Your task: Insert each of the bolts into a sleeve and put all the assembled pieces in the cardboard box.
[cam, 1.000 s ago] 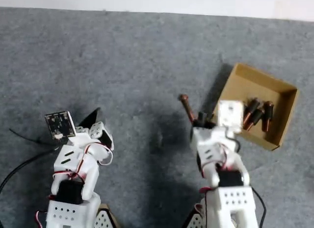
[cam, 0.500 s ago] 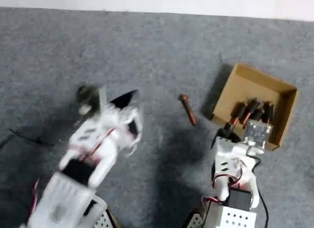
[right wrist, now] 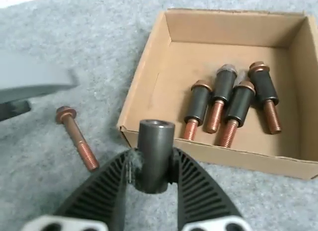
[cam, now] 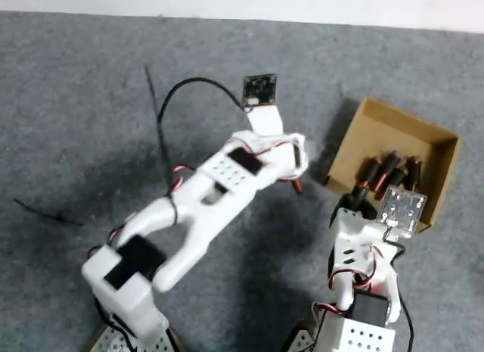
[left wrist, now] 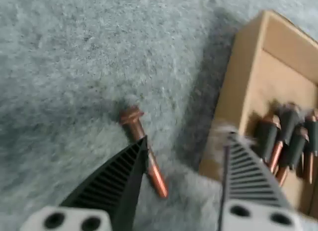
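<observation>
L hand (left wrist: 187, 138) spread wide over loose bolt (left wrist: 154, 174), R hand (right wrist: 152, 157) clamping sleeve (right wrist: 155, 139), 4 assembled pcs (right wrist: 224, 85) in cardboard box (right wrist: 143, 88)

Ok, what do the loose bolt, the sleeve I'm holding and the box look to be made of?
Loose bolt: metal by the look, with a coppery, slightly shiny finish and a flanged head.
Sleeve: dark grey to black, smooth and matte. It could be rubber, plastic or coated metal; I can't tell which.
Cardboard box: plain brown cardboard, matte, with raw cut edges.

Arm finish and wiring
The left arm (cam: 219, 189) and right arm (cam: 359, 246) are showing white shells, black servos (cam: 134, 260), red-and-white wires (cam: 178, 172) and black ribbed fingers (right wrist: 107, 191).
</observation>
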